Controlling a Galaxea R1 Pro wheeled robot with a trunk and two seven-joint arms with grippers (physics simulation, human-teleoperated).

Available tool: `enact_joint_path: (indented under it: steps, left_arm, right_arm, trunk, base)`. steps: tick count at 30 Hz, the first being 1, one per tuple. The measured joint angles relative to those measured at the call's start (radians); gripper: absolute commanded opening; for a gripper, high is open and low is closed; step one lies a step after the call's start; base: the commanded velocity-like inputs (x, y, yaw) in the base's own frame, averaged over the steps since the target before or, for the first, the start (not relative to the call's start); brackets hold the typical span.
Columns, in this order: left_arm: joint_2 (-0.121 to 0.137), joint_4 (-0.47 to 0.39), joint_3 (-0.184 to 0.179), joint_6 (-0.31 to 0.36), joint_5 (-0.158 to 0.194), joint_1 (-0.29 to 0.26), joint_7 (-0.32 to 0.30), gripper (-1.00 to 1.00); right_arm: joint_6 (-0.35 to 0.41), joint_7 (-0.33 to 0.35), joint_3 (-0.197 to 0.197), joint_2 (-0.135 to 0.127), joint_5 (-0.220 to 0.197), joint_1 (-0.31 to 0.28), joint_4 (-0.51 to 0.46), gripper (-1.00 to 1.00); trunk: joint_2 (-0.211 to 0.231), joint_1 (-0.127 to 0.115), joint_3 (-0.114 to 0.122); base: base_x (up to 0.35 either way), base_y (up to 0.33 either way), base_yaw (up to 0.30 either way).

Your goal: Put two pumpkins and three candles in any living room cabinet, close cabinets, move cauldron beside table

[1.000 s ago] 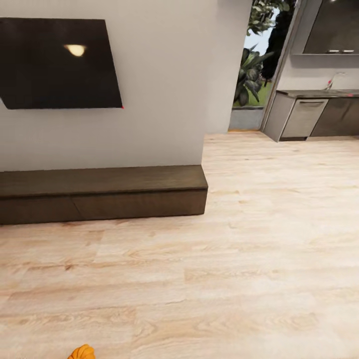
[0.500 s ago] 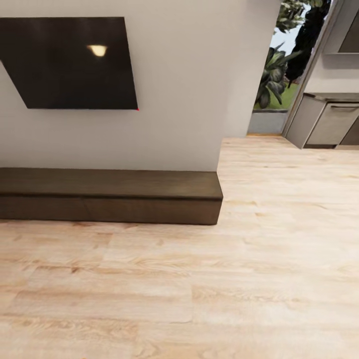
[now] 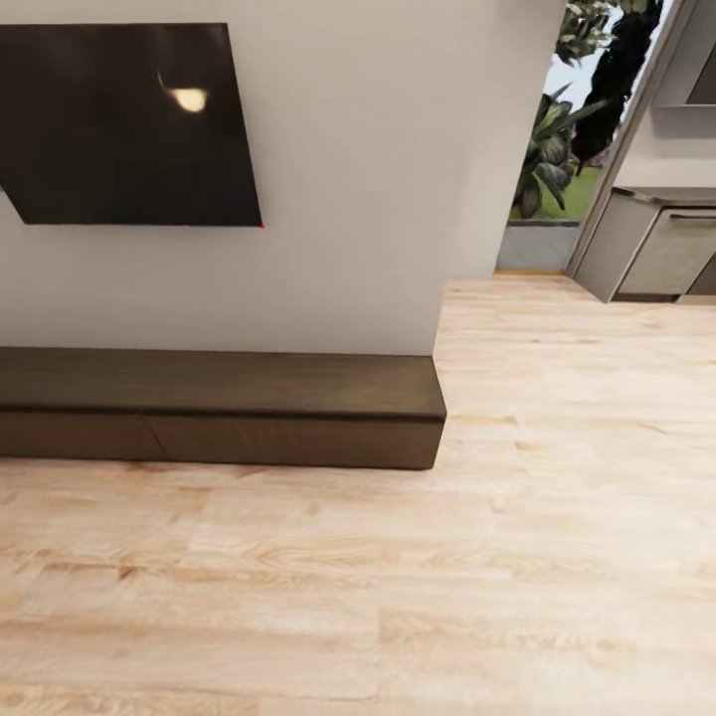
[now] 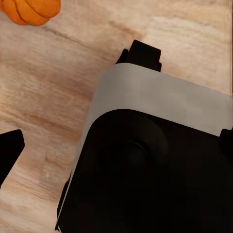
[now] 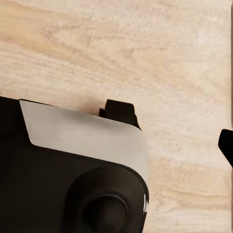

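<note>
Below the wall TV (image 3: 129, 124), the cabinet (image 3: 219, 408) is long, low, dark-brown, closed; either claw's grip state unclear.

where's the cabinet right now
In the head view the cabinet sits on the wood floor against the white wall, left of centre, directly under the wall TV, with its drawer fronts shut.

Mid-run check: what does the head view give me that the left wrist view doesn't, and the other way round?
Head view alone: the cabinet with its drawer fronts closed, the wall TV above it, and kitchen units past the opening. Left wrist view alone: a pumpkin lying on the floor, beside the robot's own black and grey body. Both: the light wood floor.
</note>
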Motion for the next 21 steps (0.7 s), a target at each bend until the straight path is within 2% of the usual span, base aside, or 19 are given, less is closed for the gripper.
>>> enact_joint_path:
  steps: [21]
  left_arm:
    - [0.000, 0.000, 0.001, 0.000, 0.000, 0.000, 0.000, 1.00]
  right_arm:
    - [0.000, 0.000, 0.000, 0.001, 0.001, 0.000, 0.000, 1.00]
  trunk:
    - [0.000, 0.000, 0.000]
  base:
    - [0.329, 0.000, 0.000]
